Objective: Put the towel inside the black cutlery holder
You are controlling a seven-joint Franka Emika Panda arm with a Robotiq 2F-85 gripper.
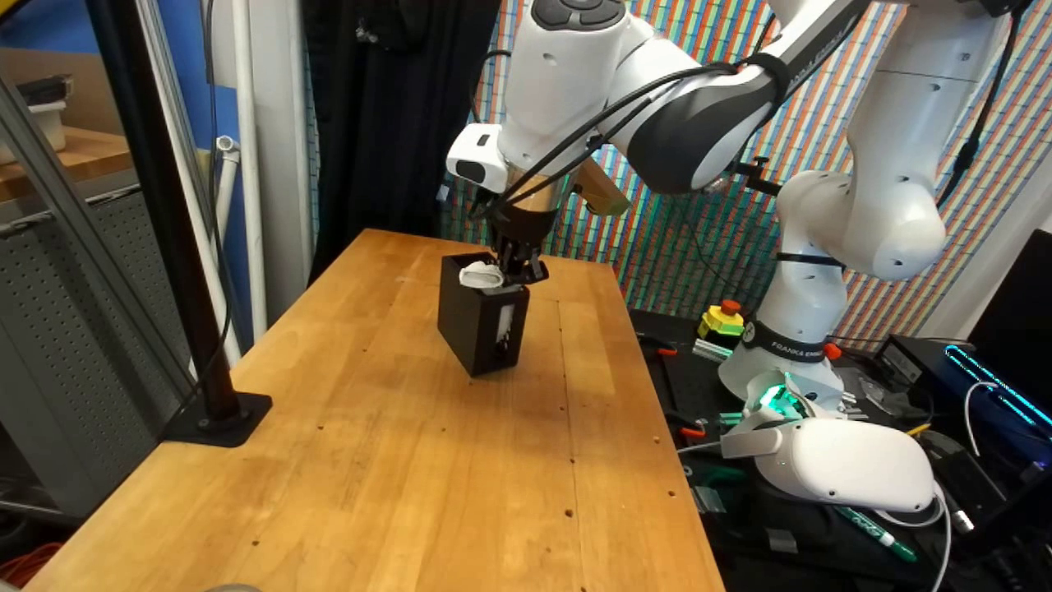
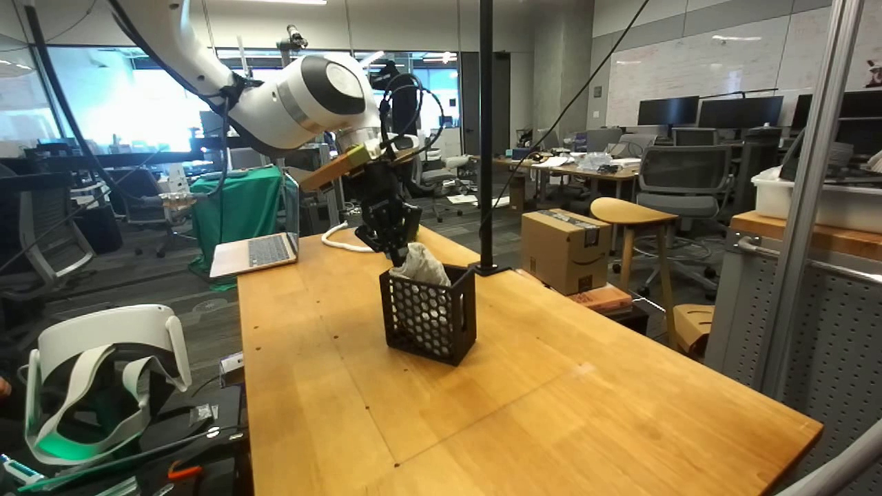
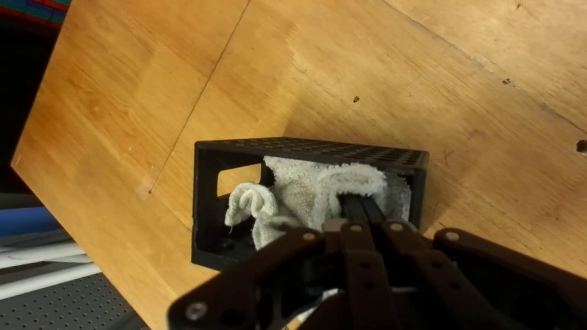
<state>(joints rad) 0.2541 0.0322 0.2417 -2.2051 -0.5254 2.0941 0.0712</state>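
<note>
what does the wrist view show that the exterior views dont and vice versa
Only the wrist view shows a slot in the holder from the inside, with the table beyond it, and a fold of towel curled around the fingertips. Only the exterior views show the arm and headset, both times, plus a laptop in an exterior view. All share the holder, towel, table and gripper.
</note>
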